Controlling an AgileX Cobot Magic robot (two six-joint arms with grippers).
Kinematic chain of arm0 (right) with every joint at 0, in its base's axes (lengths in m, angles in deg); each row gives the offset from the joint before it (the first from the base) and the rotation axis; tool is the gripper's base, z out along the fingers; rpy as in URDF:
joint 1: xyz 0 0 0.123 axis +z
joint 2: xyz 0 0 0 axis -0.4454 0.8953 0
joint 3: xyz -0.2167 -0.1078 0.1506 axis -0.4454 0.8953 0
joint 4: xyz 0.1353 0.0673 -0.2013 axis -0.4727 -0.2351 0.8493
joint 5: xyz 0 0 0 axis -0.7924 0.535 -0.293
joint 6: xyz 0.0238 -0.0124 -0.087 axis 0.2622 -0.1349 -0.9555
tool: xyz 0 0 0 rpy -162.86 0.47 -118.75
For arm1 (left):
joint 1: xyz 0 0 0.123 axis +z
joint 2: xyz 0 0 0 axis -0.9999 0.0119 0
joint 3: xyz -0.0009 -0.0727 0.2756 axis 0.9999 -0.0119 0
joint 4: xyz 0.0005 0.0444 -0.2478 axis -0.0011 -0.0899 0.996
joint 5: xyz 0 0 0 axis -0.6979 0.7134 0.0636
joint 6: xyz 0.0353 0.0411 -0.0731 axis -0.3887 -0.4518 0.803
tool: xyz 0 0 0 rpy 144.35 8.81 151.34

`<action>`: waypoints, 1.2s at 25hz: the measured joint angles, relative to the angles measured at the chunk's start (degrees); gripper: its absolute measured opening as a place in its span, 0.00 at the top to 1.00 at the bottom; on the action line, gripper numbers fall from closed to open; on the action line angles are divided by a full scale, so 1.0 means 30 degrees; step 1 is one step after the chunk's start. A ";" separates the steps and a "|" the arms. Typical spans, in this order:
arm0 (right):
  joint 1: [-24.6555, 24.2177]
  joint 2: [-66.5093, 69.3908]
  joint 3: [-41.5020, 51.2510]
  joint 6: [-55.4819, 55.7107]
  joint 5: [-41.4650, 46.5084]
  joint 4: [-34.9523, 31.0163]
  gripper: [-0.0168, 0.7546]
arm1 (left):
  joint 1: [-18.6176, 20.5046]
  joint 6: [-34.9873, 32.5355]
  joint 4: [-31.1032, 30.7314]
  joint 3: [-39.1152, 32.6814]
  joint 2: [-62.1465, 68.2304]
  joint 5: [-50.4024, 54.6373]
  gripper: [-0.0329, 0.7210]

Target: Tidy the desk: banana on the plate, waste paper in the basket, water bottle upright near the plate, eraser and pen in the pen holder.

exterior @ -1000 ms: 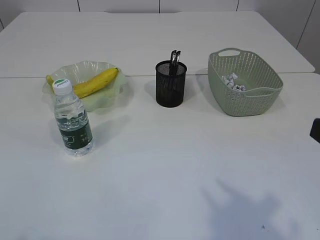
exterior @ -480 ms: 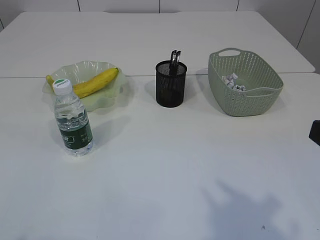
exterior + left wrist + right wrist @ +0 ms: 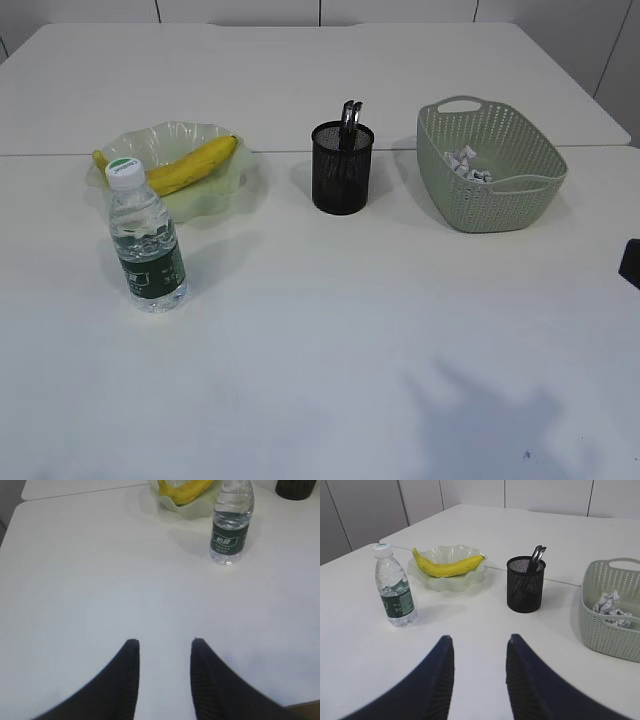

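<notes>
The yellow banana [image 3: 190,164] lies in the pale green ruffled plate [image 3: 215,198] at the left. Just in front of the plate the water bottle [image 3: 147,242] stands upright. A pen [image 3: 349,115] sticks out of the black mesh pen holder [image 3: 341,168]; the eraser is hidden. Crumpled waste paper [image 3: 466,165] lies inside the sage-green basket [image 3: 490,165]. My left gripper [image 3: 163,641] is open over bare table, well short of the bottle [image 3: 230,525]. My right gripper [image 3: 478,637] is open and empty, with the holder [image 3: 525,584] and basket [image 3: 615,612] beyond it.
A seam between two white tables [image 3: 300,152] runs behind the objects. A dark piece of my right arm [image 3: 631,262] shows at the right edge of the exterior view. White wall panels [image 3: 370,505] stand behind the far table.
</notes>
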 joint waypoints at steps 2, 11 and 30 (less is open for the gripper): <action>0.0000 0.0000 -0.0043 0.0165 0.0122 0.0000 0.64 | 0.0000 0.0000 0.0000 0.0000 0.0000 0.0000 0.64; 0.0000 0.0218 -0.1340 0.0329 0.0331 0.0000 0.64 | 0.0000 0.0000 0.0000 0.0000 0.0000 0.0000 0.64; 0.0000 0.1433 -0.1831 -1.7016 0.4410 -1.7563 0.64 | 0.0000 0.0000 0.0000 0.0000 0.0000 0.0000 0.64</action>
